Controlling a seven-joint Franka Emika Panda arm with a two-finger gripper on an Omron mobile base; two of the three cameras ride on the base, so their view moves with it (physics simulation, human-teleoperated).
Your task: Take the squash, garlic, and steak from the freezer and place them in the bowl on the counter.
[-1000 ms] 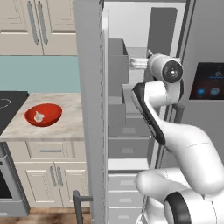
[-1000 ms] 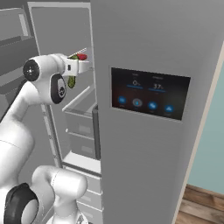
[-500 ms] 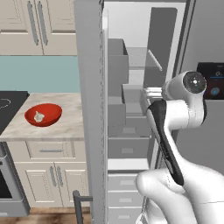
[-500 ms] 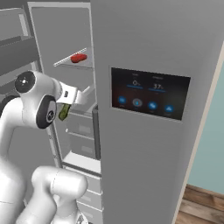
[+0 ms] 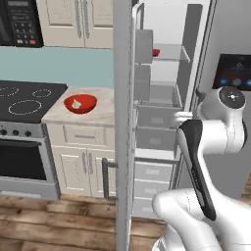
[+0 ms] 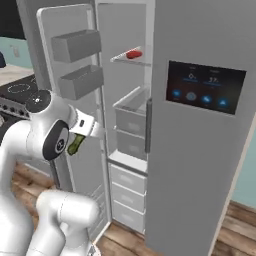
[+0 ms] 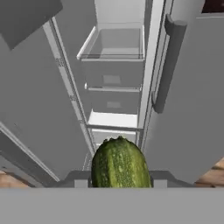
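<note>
Kitchen scene, freezer (image 6: 200, 150) door wide open, steak (image 6: 133, 53) sitting up on a high shelf. Gripper (image 6: 75, 146) clamped on the squash (image 7: 120, 163), pulled out front. Garlic (image 5: 76, 103) already in bowl (image 5: 80, 103) on counter (image 5: 100, 114).

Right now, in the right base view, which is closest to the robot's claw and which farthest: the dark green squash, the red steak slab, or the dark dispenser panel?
1. The dark green squash, gripped in the gripper, below the hand.
2. The flat red steak, up on the freezer shelf.
3. The dark dispenser panel, on the shut door to the right.
</note>
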